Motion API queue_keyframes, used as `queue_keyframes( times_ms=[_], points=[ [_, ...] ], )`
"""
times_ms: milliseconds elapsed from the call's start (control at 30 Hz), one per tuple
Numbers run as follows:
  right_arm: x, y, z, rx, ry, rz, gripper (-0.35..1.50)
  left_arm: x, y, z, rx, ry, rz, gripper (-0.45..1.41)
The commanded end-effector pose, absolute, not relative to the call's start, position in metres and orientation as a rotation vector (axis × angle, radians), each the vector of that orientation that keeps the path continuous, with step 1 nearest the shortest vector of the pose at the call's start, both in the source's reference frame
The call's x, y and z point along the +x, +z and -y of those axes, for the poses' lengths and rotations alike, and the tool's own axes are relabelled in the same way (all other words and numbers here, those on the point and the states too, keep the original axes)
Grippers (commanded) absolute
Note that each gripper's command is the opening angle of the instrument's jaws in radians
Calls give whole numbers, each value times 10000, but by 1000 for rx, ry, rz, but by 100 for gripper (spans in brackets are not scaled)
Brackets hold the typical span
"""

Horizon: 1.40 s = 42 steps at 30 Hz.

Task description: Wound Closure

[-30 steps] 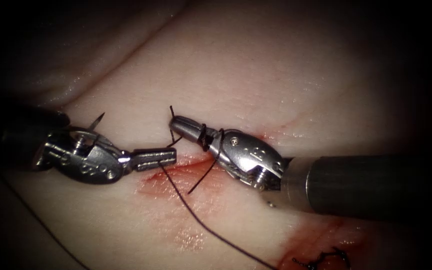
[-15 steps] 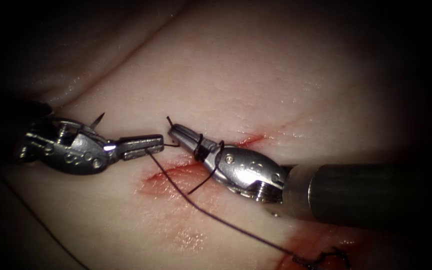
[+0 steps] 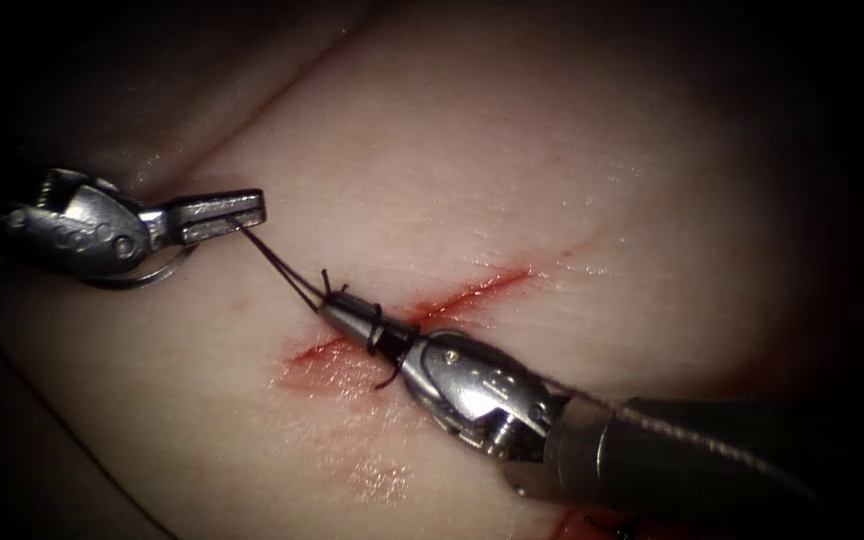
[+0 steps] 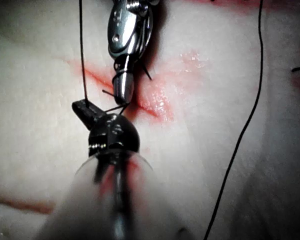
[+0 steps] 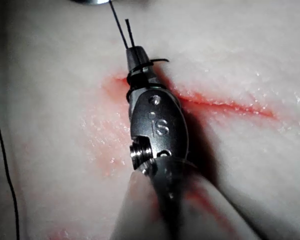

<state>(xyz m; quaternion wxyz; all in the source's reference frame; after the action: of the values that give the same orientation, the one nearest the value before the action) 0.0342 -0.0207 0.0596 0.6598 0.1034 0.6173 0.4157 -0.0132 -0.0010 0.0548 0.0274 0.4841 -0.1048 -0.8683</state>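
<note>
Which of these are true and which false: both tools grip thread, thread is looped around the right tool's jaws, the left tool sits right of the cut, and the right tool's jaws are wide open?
1. Both tools grip thread. True: the left tool and the right tool each hold the thread.
2. Thread is looped around the right tool's jaws. True.
3. The left tool sits right of the cut. False: it is to its left.
4. The right tool's jaws are wide open. False: they are shut on thread.
</note>
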Motion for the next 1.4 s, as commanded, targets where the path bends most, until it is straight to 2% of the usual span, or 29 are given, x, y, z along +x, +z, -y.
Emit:
queue_keyframes(
  times_ms=[33,667,1000,1400],
  points=[
    [353,598,216,291,1004,-1391,-35,-136,554,11,1493,-2683,322,-45],
    [341,603,230,419,1206,-1346,-35,-122,541,-52,1554,-2719,309,-45],
    [338,612,237,181,971,-1367,-35,-104,557,-82,1598,-2744,277,-45],
    [339,607,248,51,789,-1347,-35,-90,561,-124,1618,-2838,272,-45]
  ],
)
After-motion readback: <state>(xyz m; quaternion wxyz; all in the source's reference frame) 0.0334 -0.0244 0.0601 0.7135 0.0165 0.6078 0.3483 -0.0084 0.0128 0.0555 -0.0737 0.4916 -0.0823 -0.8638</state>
